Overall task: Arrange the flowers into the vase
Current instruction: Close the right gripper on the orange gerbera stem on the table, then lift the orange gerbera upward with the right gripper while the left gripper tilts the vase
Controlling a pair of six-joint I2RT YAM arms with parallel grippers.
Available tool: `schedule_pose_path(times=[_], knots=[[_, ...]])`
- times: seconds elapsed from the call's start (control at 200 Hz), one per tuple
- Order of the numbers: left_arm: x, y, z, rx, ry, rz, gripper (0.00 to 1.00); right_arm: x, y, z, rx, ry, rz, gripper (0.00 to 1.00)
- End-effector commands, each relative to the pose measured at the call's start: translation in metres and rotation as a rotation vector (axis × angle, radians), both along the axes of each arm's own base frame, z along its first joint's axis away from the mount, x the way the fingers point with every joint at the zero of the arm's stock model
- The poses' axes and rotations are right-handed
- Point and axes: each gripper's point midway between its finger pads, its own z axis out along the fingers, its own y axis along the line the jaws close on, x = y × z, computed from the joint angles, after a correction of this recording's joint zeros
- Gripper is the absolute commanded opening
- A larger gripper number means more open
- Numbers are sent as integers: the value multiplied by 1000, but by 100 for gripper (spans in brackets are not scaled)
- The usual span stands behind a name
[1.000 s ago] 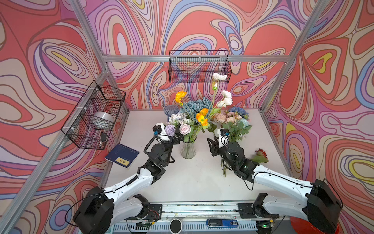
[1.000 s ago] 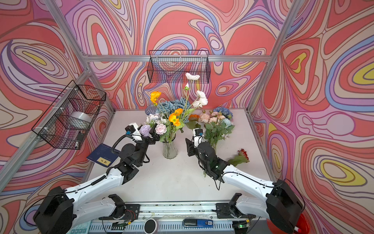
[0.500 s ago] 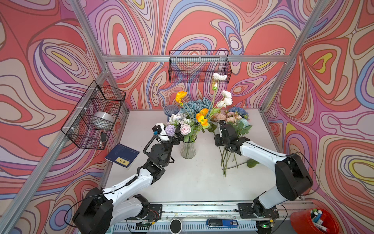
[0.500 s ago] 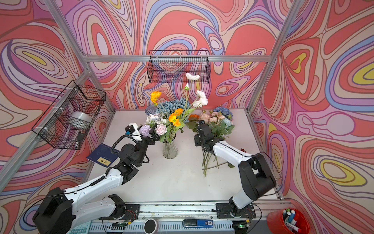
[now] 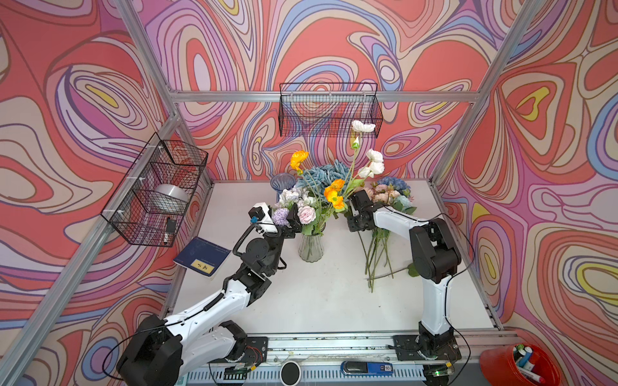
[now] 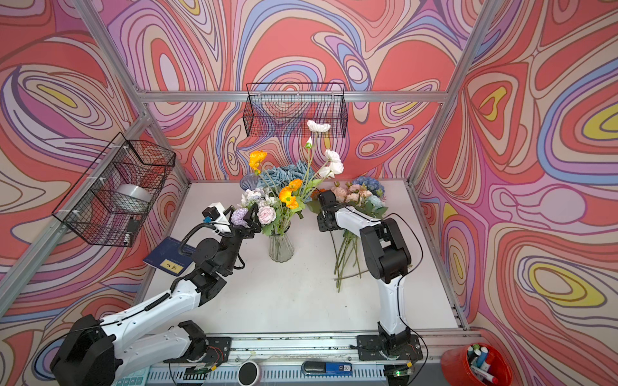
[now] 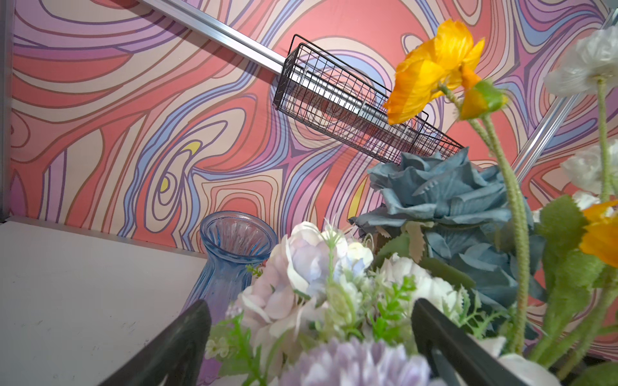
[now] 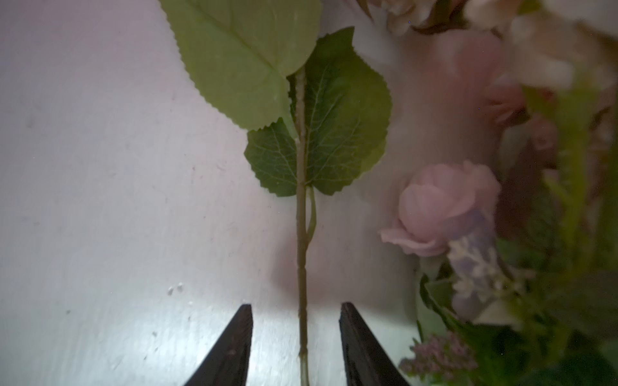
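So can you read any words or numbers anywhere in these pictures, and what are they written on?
No text here can be read for sure.
Yellow label on the blue book: dark marks, too small to read.
White tag on the blue device by the front rail: tiny characters, too blurred to read.
Markers in the red cup: any print is too small to read.

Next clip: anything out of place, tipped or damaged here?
Loose flowers lie in a heap on the table right of the glass vase, not in it. A blue vase by the back wall stands empty. Nothing looks spilled, tipped or broken.
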Motion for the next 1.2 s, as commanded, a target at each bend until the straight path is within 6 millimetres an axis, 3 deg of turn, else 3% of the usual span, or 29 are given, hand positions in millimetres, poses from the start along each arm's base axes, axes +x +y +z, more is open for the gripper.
schedule_pose_path(times=[0.0,0.105,0.275,0.436,0.511,0.731,0.901,0.942,1.192], knots=[[-3,4,0,-1,-2,6,96,0,-20,-15,-105,42,-19,45],[-2,3,-1,-4,1,4,96,-1,-15,-24,-77,58,-13,42],[-1,2,-1,-4,2,1,96,-3,-10,-29,-34,62,-24,19],[-2,3,1,-5,-1,2,96,-5,-4,-17,52,33,-41,0],[-4,5,4,-9,-8,2,96,-6,1,-8,100,23,-35,0],[-11,-3,24,41,-12,-76,100,-12,12,40,249,-80,-34,0],[-17,10,36,-1,-7,-142,100,-17,12,83,396,-191,-75,0],[-20,12,36,6,-4,-150,100,-17,9,103,424,-243,-89,0],[-40,20,34,46,-1,-182,100,-28,-21,174,479,-470,-193,0]])
